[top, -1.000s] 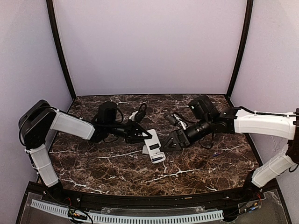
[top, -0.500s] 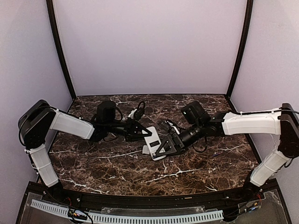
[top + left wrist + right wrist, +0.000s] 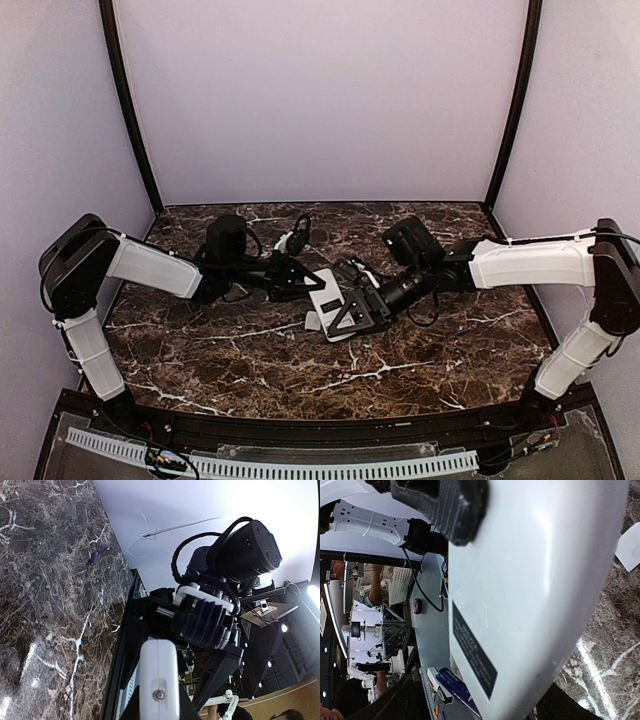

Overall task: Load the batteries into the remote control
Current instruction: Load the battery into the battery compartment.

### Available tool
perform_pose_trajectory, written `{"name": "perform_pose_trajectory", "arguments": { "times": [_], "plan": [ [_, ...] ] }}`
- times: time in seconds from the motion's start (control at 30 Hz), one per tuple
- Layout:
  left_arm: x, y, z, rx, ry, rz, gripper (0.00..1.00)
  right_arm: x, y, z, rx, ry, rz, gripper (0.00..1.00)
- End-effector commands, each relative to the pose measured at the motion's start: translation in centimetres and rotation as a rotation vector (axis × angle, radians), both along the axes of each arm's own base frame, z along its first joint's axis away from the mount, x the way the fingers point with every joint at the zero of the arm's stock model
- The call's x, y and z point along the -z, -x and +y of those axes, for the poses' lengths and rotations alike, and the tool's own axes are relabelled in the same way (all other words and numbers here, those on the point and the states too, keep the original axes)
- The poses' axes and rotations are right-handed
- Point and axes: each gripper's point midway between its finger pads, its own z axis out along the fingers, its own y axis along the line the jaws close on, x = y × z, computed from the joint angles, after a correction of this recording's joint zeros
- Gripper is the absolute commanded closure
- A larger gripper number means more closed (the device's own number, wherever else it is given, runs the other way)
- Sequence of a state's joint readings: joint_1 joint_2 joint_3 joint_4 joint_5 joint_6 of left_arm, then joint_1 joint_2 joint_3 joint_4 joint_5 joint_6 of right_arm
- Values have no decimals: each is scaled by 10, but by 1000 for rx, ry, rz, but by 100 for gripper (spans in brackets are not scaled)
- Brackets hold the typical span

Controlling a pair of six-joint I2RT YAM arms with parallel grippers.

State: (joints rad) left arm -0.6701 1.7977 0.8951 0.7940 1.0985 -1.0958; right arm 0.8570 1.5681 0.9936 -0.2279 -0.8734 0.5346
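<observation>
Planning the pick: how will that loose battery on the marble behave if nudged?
The battery is a tiny cylinder lying on its side, so it will probably roll. The table looks glossy, so it may also skid away.

**Layout at the middle of the table.** The left arm reaches in from the left and the right arm from the right across the table, their tips meeting near its centre. The remote control lies between them, back facing up. The left gripper clamps its far end. The right gripper straddles its near part, a finger on either side. In the right wrist view the cover plate lies flat on the table beside the remote control. In the left wrist view a battery lies alone on the table, well apart from both grippers, near the wall.
</observation>
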Motion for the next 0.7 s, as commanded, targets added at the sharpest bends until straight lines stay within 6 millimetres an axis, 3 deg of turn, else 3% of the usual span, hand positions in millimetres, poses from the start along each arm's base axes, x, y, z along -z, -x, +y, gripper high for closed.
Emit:
{"name": "perform_pose_trajectory", "arguments": {
  "times": [0.0,0.67],
  "plan": [
    [-17,-3,0,2,39,-44,100,-6,-2,10,-16,-17,-17,19],
    [-16,-3,0,3,39,-42,100,-2,0,13,-29,15,-32,28]
  ]
}}
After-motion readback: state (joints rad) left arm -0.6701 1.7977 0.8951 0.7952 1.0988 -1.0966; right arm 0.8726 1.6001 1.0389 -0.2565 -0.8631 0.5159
